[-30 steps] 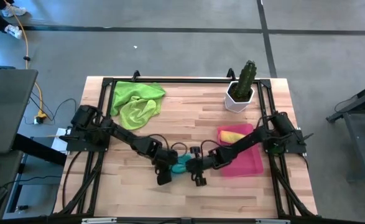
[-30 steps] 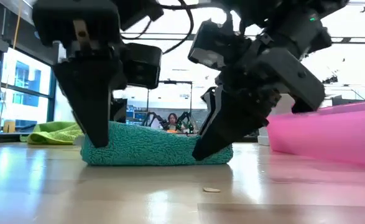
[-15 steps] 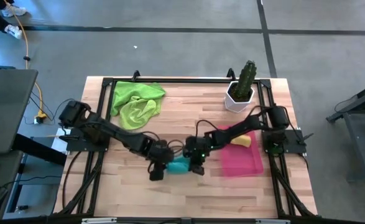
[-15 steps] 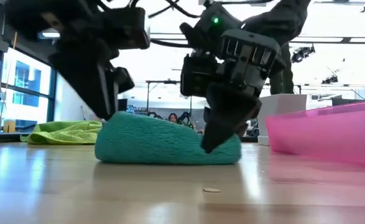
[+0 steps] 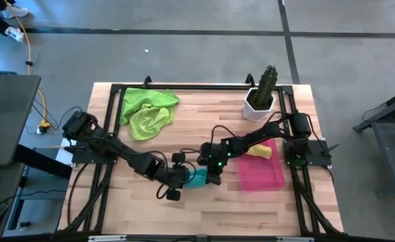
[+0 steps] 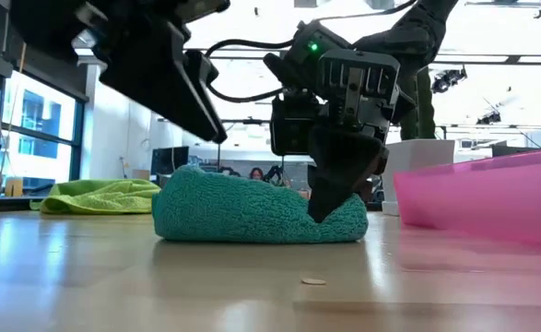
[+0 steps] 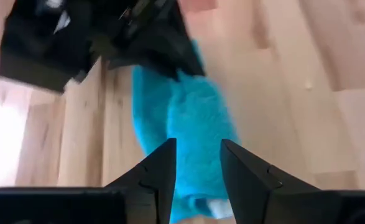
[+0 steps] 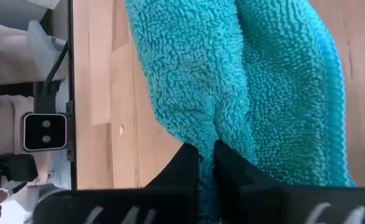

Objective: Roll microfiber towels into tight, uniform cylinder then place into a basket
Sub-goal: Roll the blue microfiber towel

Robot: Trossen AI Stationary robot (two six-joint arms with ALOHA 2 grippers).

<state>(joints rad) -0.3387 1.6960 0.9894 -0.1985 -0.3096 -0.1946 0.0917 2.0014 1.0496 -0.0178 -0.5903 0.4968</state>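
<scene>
Where the wooden desk (image 5: 150, 208) is seen from above, two lime green towels (image 5: 147, 109) are noted crumpled in a heap near its far left corner. The pink basket (image 5: 268, 176) is set on the right half, with a yellow towel (image 5: 259, 150) lying rolled inside at its far end. A white pot with a cactus (image 5: 261, 94) stands beyond the basket.

The teal towel (image 6: 252, 208) is found at the desk's middle, just left of the basket and apart from it. It is loosely rolled into a low, lumpy bundle with a nubby pile, and its long axis runs left to right across the desk.

The left arm is stretched low from the left edge; the left pincer (image 7: 196, 163) is held over the bundle's left end, fingers parted, gripping nothing. The right arm reaches leftward over the basket; the right pincer (image 8: 206, 163) is pointed down and clenched on a fold at the bundle's right end.
</scene>
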